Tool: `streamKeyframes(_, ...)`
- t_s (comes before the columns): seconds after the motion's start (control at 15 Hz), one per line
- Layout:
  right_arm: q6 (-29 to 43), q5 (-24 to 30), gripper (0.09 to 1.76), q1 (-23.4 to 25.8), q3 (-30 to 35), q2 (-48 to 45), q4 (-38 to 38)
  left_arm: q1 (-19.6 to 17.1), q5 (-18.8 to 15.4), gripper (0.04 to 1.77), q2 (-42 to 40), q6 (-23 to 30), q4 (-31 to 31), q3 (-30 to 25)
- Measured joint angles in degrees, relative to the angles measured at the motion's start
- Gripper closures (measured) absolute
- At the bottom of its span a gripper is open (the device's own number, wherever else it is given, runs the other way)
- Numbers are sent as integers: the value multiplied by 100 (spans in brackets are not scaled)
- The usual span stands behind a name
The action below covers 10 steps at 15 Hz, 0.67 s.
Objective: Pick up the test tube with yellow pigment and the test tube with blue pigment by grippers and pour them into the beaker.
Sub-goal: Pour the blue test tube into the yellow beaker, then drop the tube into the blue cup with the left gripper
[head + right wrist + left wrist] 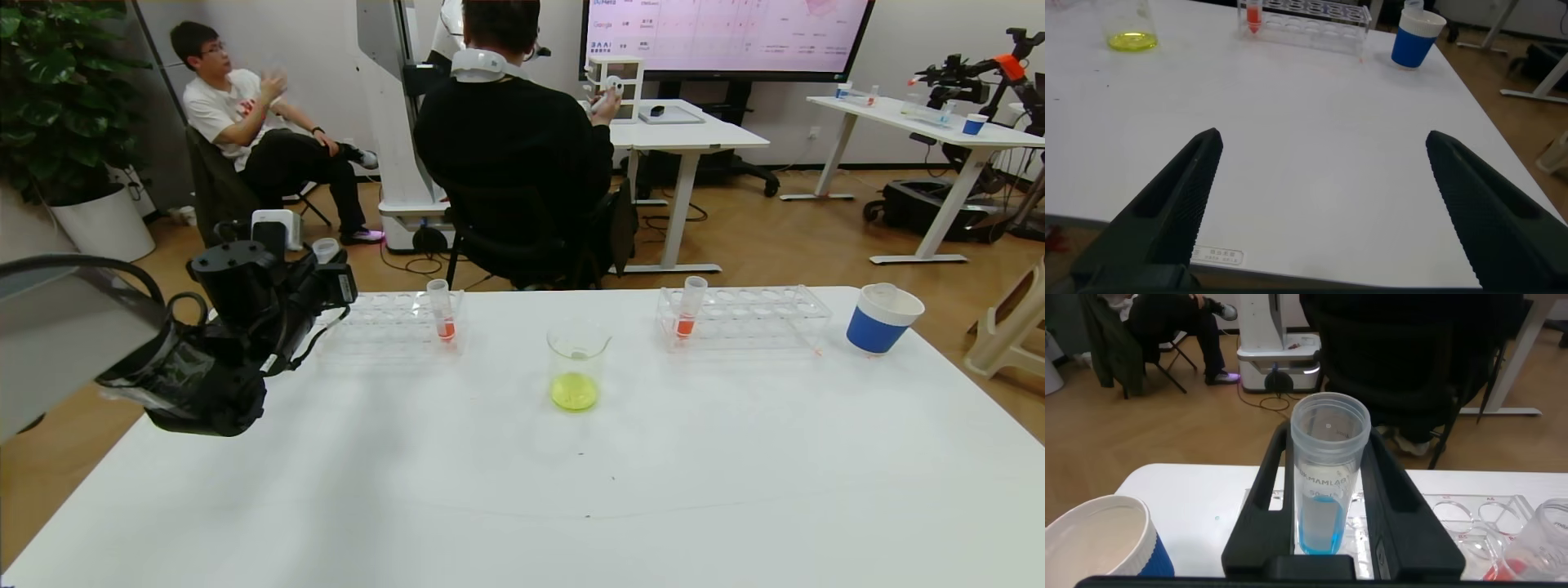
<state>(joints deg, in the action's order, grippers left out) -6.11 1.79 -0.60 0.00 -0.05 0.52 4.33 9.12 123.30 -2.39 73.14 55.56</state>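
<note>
The left tool (1331, 531) grips the upright test tube with blue pigment (1323, 486), left of the beaker (577, 365); the right tool (1323, 204) gapes wide.

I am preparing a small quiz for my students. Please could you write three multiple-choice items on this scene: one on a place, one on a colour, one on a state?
1. Where does the beaker stand?
A. Between the two clear racks
B. Inside the blue paper cup
C. On the floor

2. What colour is the liquid in the beaker?
A. Red
B. Yellow-green
C. Black

3. What is the state of the left gripper?
A. Open and holding nothing
B. Shut on the test tube with blue pigment
C. Resting inside the beaker

Answers:
1 A: the beaker is on the white table, between the racks.
2 B: yellow-green liquid lies at its base.
3 B: the fingers flank the blue-filled tube, while the right gripper is open over the table.
</note>
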Motion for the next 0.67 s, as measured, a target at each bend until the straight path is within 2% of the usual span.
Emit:
streamKeyframes(0.13, 0, 2, 11, 0, 0, 0, -1, 148, -141, 131, -122, -108, -101, 33)
streamKeyframes(0.27, 0, 2, 11, -2, 0, 0, 0, 344, -585, 131, -304, -254, -358, 101)
streamKeyframes(0.47, 0, 2, 11, 0, 0, 0, 0, 779, -933, 131, -530, -623, -818, 516)
streamKeyframes(0.67, 2, 0, 11, 0, 0, 0, 0, 1264, -1339, 131, -588, -1056, -879, 929)
